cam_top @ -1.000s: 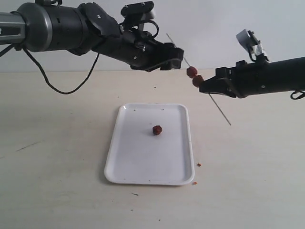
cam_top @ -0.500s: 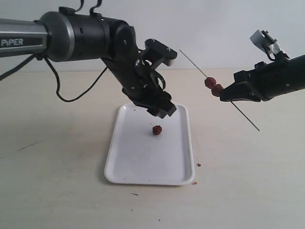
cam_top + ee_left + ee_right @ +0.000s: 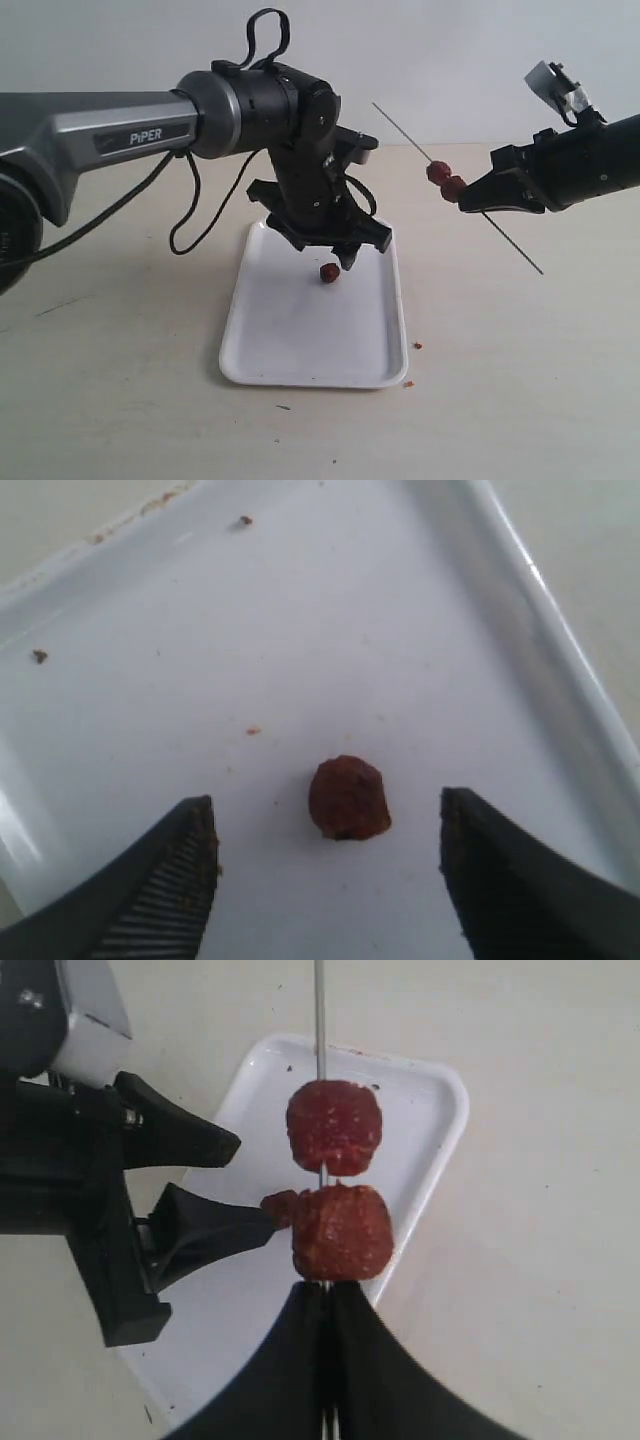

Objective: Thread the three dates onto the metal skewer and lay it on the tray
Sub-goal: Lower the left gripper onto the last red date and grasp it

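L gripper (image 3: 338, 258) is held low over the tray (image 3: 300, 345), pointing down, jaws spread wide, nothing grasped. The tray is set flat at mid-table (image 3: 520, 350), long sides running near to far. One loose date (image 3: 329, 272) lies on the tray's far half, approx. mid-width. In the L wrist view this date (image 3: 348, 798) is seen between the two fingertips, clear of both pads, with the gripper (image 3: 325, 825) straddling it. Whether the tips touch the tray floor can't be told. A few small specks are scattered on the tray (image 3: 560, 650) in that view.

R gripper (image 3: 466, 196) is held up in the air to the right of the tray, clenched on the skewer (image 3: 505, 235). The skewer is slanted, upper end pointing up and left, lower end down and right, and is nowhere on the tray. Two dates (image 3: 445, 180) are threaded on it, touching each other, just above the grip. In the R wrist view the lower one of the two dates (image 3: 341, 1232) is pressed against the closed tips of the gripper (image 3: 325, 1295), and the rod (image 3: 319, 1010) runs on past the upper one.

Two reddish crumbs (image 3: 418, 345) lie on the table by the tray's near right corner.
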Controlling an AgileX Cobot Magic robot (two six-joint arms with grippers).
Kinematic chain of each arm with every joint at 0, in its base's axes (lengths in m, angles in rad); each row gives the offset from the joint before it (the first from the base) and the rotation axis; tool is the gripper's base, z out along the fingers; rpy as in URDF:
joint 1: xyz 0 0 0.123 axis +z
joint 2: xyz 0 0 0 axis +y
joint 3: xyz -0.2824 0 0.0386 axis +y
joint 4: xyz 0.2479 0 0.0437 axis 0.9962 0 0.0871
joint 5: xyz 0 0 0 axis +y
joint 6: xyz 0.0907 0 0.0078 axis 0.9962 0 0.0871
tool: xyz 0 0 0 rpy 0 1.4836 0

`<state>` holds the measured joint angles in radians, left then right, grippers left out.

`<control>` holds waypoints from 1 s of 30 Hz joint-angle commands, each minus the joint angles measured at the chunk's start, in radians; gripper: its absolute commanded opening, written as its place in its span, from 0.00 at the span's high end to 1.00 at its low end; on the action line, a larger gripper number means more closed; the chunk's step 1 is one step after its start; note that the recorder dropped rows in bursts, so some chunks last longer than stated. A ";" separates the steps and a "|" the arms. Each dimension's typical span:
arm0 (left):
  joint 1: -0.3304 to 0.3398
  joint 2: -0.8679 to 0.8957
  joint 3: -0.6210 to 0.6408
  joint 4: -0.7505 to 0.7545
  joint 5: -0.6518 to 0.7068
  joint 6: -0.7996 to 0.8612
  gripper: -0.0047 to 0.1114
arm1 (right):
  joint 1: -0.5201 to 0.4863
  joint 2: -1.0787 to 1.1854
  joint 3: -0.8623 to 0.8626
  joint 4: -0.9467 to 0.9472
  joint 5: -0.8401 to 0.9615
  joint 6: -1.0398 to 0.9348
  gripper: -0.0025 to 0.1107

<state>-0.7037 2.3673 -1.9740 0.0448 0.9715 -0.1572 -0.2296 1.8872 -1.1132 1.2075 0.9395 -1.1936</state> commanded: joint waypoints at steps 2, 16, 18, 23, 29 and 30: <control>-0.007 0.066 -0.097 -0.006 0.098 -0.037 0.41 | -0.003 -0.012 0.000 0.022 0.013 -0.008 0.98; -0.007 0.131 -0.171 -0.045 0.119 -0.037 0.41 | -0.003 -0.012 0.000 0.025 0.017 -0.008 0.98; -0.007 0.132 -0.171 -0.045 0.121 -0.037 0.42 | -0.003 -0.012 0.000 0.027 0.018 -0.008 0.98; -0.007 0.135 -0.171 -0.045 0.117 -0.037 0.45 | -0.003 -0.012 0.000 0.031 0.025 -0.010 0.98; -0.007 0.138 -0.171 -0.045 0.121 -0.033 0.54 | -0.003 -0.012 0.000 0.031 0.025 -0.010 0.98; -0.007 0.139 -0.171 -0.045 0.121 -0.030 0.54 | -0.003 -0.012 0.000 0.031 0.025 -0.010 0.98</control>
<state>-0.7037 2.4983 -2.1370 0.0086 1.0912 -0.1872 -0.2296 1.8872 -1.1132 1.2262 0.9511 -1.1936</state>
